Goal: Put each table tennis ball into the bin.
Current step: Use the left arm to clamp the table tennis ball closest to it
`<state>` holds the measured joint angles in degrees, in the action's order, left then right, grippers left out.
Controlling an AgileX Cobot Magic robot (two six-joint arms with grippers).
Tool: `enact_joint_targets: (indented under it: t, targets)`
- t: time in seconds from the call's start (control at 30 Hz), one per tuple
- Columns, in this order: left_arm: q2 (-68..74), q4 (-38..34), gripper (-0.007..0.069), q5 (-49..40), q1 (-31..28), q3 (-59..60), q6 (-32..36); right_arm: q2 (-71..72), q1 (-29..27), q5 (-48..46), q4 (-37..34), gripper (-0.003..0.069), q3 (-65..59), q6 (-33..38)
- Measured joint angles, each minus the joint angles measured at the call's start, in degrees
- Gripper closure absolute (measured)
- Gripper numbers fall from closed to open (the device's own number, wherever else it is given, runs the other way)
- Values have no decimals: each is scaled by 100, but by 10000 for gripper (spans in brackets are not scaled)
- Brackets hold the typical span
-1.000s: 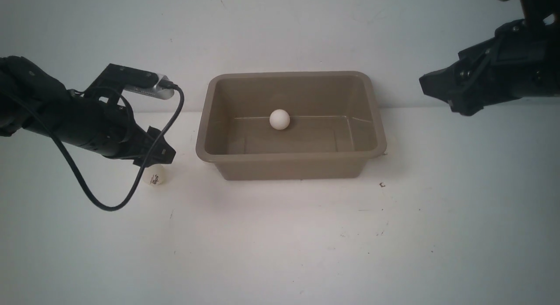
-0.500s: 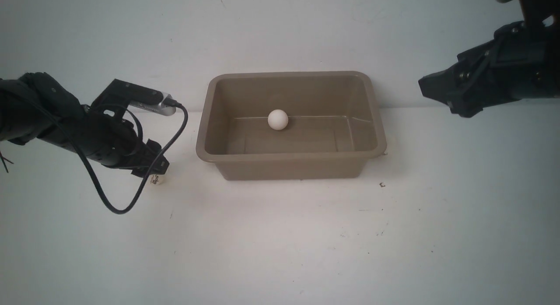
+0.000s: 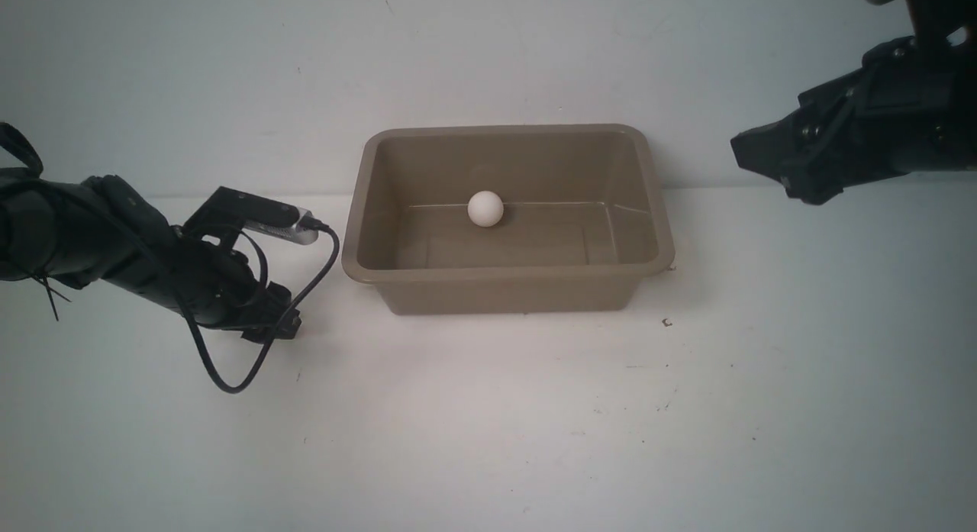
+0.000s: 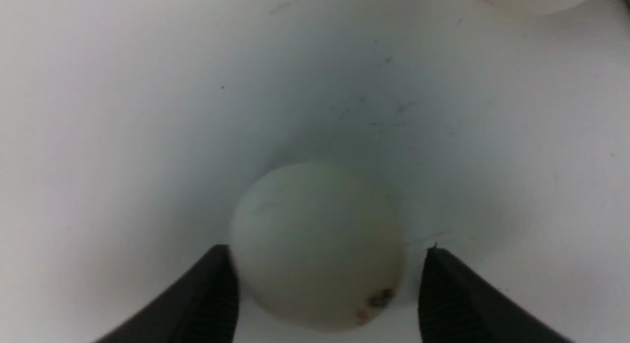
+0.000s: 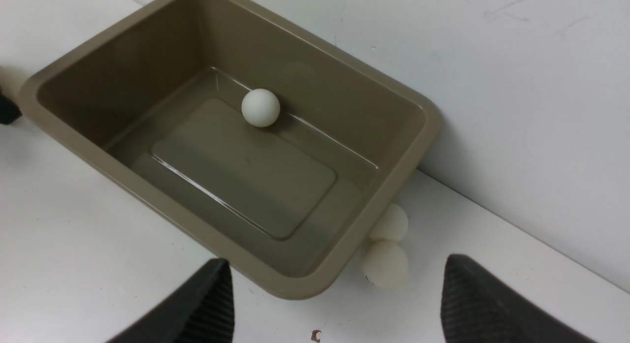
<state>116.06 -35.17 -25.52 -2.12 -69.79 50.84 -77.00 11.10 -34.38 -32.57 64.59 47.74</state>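
One ball inside the bin, against its far wall. Second ball on the counter toward its left edge, between the left tool's parted fingers, one touching, the other just clear. Third ball touching fourth ball beside the bin's right end, near the back edge. Right tool raised, wide apart, empty.

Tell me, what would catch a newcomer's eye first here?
A taupe rectangular plastic bin sits centrally by the back wall, with one small white table tennis ball on its floor. To its left, the left gripper is down at the table, black jaws either side of a second white ball. Two more balls lie by the bin's right end.
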Motion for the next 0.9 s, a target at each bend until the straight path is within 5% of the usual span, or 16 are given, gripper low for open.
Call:
enact_joint_targets:
  t: [0.17,0.3,0.67,0.8,0.9]
  targets:
    - [-142,-18,531,35,0,0,6,0,0,0,0,146,0,24]
    - [-570,-18,625,123,0,0,159,0,0,1,-20,146,0,106]
    - [-1124,-5,616,128,0,0,411,0,0,6,-41,146,0,130]
    - [-1124,-10,529,-197,0,0,690,0,0,7,-41,146,0,130]
    - [-1124,-164,344,-489,0,0,955,0,0,75,-41,146,0,142]
